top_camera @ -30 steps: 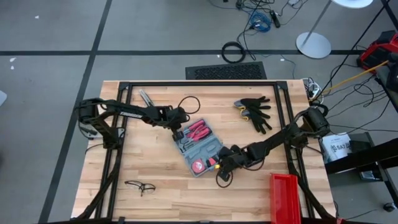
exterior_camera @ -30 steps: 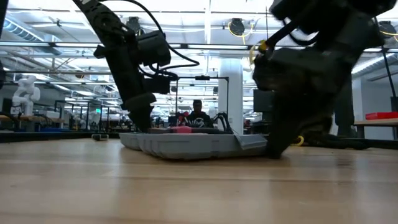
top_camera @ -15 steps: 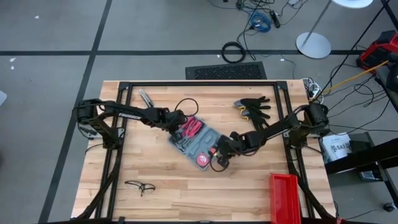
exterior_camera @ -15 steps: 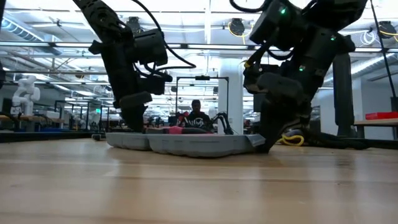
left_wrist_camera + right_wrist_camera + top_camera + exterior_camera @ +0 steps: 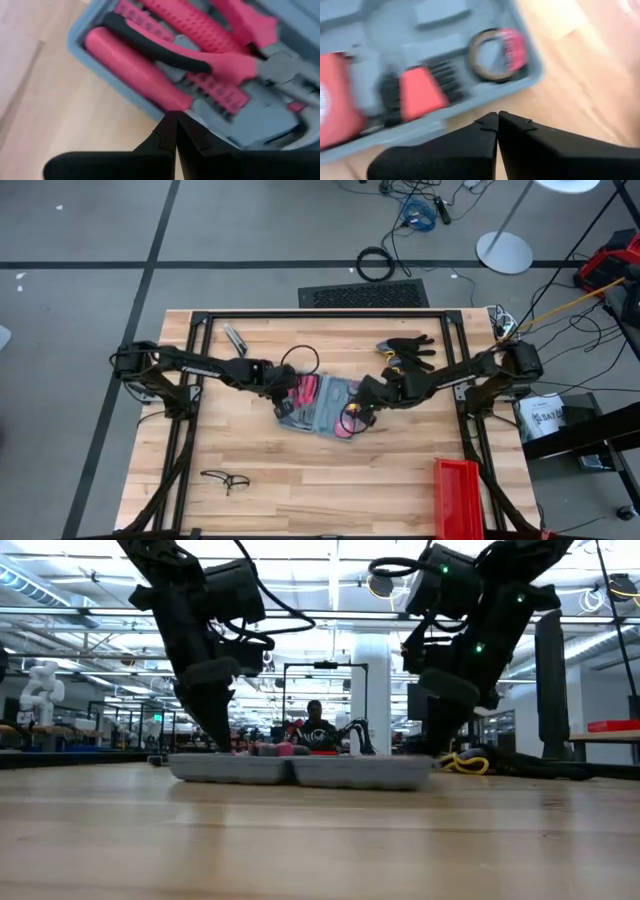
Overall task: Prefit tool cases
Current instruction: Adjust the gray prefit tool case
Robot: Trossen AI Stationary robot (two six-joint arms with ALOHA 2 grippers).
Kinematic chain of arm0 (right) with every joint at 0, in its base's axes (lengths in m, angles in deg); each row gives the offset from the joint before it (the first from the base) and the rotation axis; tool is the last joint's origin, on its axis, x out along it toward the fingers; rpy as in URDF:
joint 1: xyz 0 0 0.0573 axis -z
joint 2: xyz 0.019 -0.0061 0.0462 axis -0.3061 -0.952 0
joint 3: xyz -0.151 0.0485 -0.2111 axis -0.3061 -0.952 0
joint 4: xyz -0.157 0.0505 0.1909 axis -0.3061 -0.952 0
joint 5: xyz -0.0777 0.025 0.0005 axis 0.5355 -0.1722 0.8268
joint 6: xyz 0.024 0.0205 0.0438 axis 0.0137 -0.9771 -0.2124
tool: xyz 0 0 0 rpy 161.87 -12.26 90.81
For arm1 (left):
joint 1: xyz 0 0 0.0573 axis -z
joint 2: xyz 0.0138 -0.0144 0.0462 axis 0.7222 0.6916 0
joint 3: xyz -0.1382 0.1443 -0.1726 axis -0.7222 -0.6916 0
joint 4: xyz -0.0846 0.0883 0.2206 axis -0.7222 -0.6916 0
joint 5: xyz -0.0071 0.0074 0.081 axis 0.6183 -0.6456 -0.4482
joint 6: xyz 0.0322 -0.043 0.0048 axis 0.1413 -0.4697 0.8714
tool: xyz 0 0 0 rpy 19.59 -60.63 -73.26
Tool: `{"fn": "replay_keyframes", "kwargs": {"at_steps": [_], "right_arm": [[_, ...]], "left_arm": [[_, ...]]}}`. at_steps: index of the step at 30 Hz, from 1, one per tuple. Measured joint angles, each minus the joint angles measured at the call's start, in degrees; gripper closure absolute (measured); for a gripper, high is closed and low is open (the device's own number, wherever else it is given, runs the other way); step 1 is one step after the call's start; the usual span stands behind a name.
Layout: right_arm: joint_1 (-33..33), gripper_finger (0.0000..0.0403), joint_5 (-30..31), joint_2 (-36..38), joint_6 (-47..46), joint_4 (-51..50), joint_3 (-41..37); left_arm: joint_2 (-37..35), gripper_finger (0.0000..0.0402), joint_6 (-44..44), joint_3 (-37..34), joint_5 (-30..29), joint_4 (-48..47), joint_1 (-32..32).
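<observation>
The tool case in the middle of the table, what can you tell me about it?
The tool case is a flat blue-grey plastic box lying open near the table's centre, both halves flat on the wood. Its grey moulded tray holds pink-red handled tools, pliers among them, and a small round tape measure. The left gripper and right gripper, both shut, press at its opposite ends; whether they actually touch it is unclear.

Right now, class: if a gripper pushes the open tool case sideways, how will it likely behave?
The tool case looks like rigid plastic lying flat, so it would probably slide or pivot rather than tip. Its red-handled tools likely add weight and might shift.
</observation>
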Motion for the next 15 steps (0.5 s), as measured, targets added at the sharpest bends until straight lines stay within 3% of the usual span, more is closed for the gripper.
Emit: {"fn": "replay_keyframes", "kwargs": {"at_steps": [5,9,12,15], "right_arm": [[-1.49,0.0403,-0.51,0.82,-0.61,-0.06,0.02],[-1.46,0.0403,8.56,0.82,0.39,-0.25,0.02],[1.57,0.0403,12.02,0.81,2.92,0.14,0.13],[5.95,0.0403,9.84,0.33,5.75,1.18,0.13]], "left_arm": [[-0.03,0.0393,-0.28,0.0,-0.85,-0.31,0.28],[-0.38,0.0393,-0.5,0.0,-0.15,-1.63,0.78],[-1.63,0.0393,-1.21,0.0,2.69,-2.79,2.03],[-3.33,0.0393,-2.4,0.0,4.92,-4.28,3.79]]}}
